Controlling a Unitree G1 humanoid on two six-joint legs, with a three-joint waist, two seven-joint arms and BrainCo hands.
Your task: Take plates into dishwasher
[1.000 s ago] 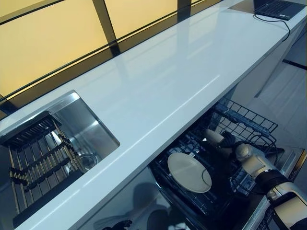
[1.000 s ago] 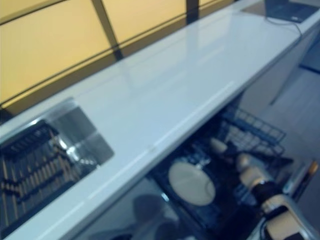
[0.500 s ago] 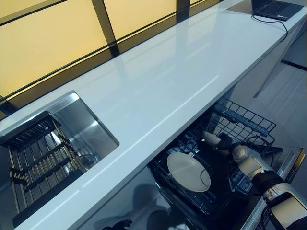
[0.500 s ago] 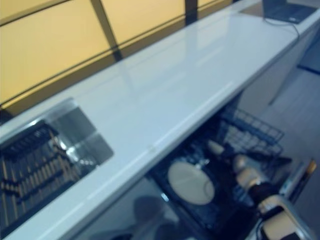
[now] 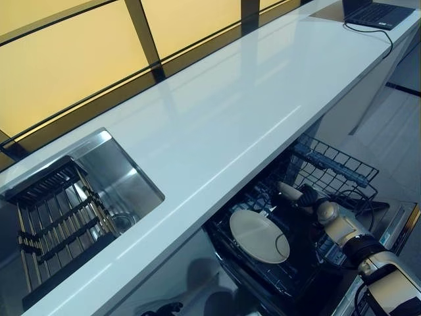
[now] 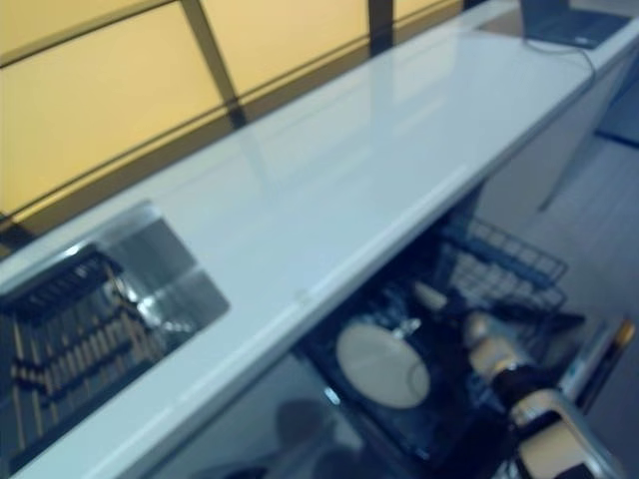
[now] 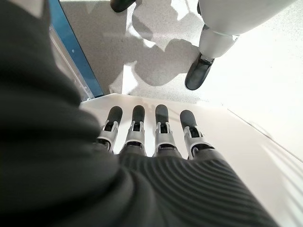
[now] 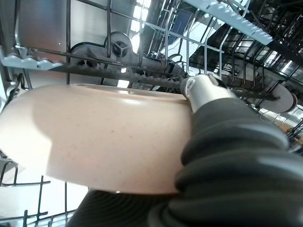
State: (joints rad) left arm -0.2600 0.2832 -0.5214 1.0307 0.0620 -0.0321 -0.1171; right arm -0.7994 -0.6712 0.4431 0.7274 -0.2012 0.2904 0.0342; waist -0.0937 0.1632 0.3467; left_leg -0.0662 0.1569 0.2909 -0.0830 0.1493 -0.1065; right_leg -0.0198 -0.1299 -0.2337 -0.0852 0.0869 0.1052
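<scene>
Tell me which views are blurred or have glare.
Right eye view: soft throughout. Left eye view: sharp, window glare streaking the glossy white countertop. Right wrist view: the beige speckled plate looms close, slightly soft. Left wrist view: clear, hard shadows on the floor past the left hand.

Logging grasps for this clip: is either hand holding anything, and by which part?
The right hand grips a beige speckled round plate at its rim, thumb over the edge, inside the dishwasher's wire rack. The left hand holds nothing.

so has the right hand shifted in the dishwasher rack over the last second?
No, not noticeably. The right hand, shut on a beige plate, has stayed by the white countertop, near the round beige plate lying in the black wire rack.
</scene>
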